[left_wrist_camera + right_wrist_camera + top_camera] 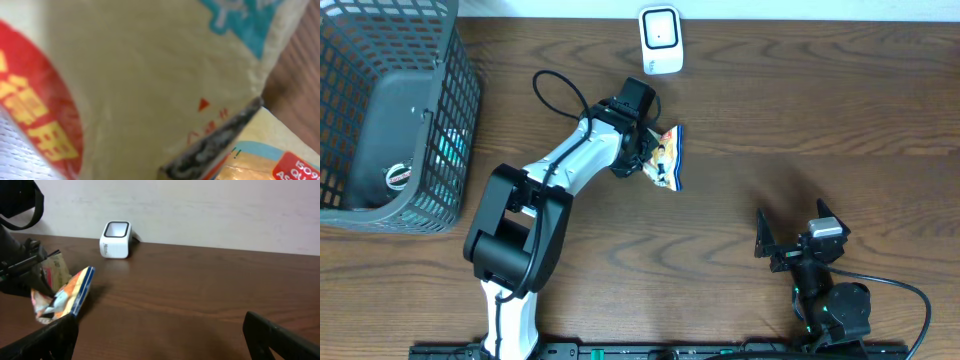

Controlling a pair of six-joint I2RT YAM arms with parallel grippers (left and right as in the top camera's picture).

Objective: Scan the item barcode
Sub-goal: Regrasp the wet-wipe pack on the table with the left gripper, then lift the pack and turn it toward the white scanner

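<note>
A dark wooden table (840,120) meets a pale wall; near its middle the snack packet (667,158) is pinched in the closed left gripper (642,157), near the white scanner (660,40). It looks light, thin, crinkly and slippery, so a sealed edge seems the safest hold. The right gripper (792,232) stands spread and empty, well apart

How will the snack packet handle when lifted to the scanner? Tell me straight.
Probably floppy: the snack packet looks crumpled and bent in the right wrist view. Likely light for its size, being a thin pouch. Its smooth film may slip in the left gripper, whose jaws pinch its middle.
</note>
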